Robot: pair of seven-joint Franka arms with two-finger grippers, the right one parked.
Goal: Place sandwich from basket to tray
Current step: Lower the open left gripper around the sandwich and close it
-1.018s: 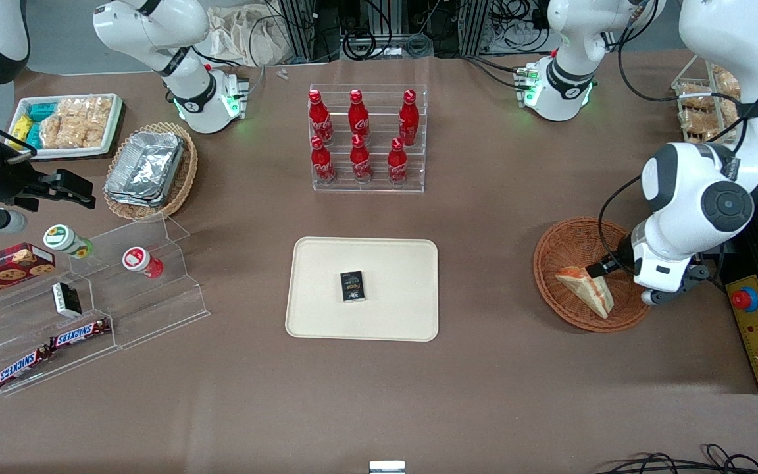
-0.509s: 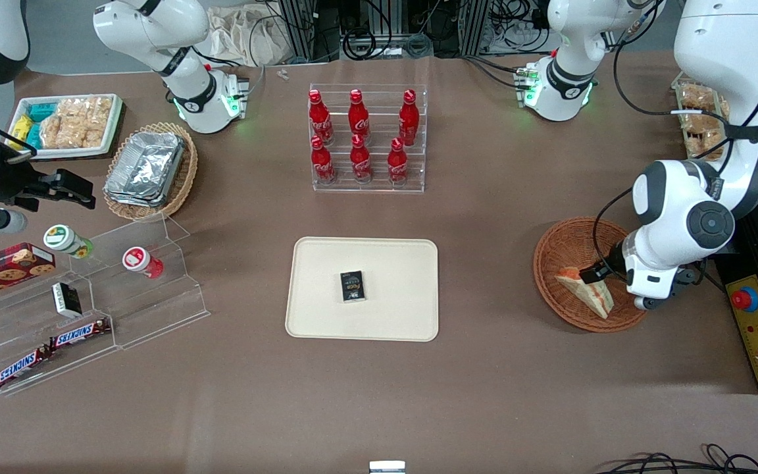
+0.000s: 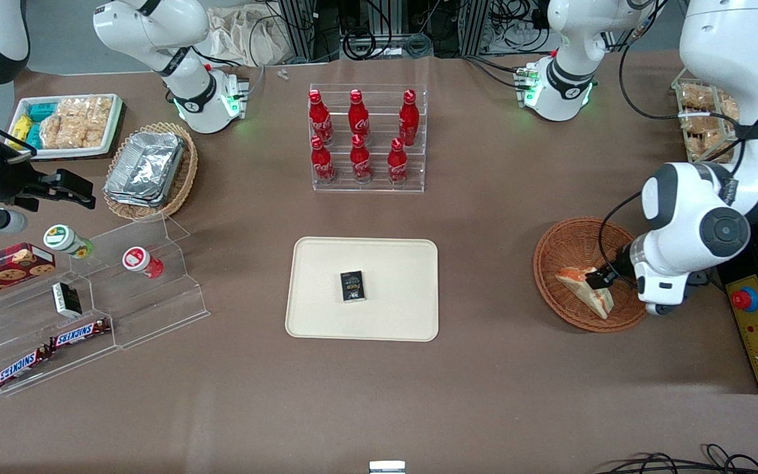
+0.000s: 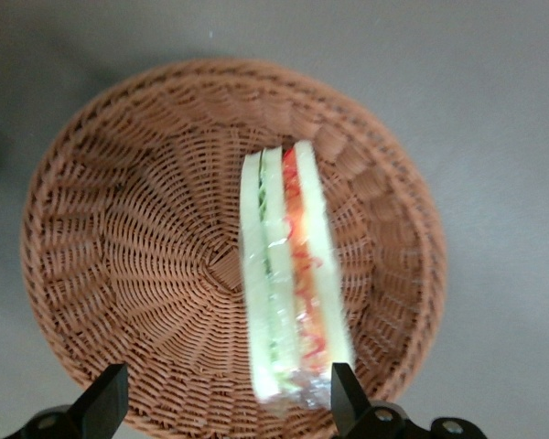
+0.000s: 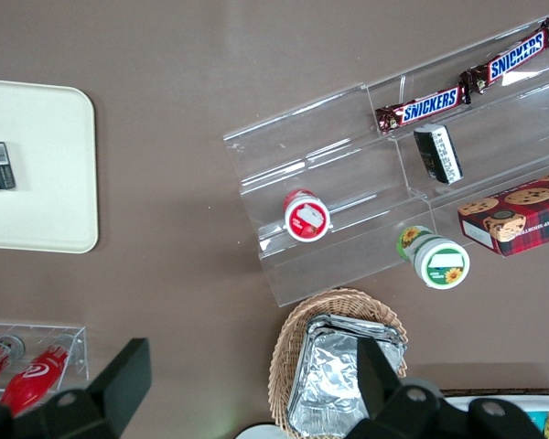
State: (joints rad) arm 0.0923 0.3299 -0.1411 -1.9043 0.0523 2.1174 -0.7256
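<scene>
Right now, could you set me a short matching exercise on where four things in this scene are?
Things:
1. sandwich
2. small black box
3. gripper
4. red bottles

Places:
A. on the tray
B. in a clear tiered rack
C. in the basket
D. open, above the basket, a finger on each side of the sandwich

Pairs: 1-C, 2-A, 3-D, 4-B

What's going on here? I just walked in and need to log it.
The left arm is going for the sandwich, which lies in the round reddish-brown basket toward the working arm's end of the table. Its claw is open just above the sandwich, not yet gripping it. The cream tray at mid-table holds only a small dark packet.
</scene>
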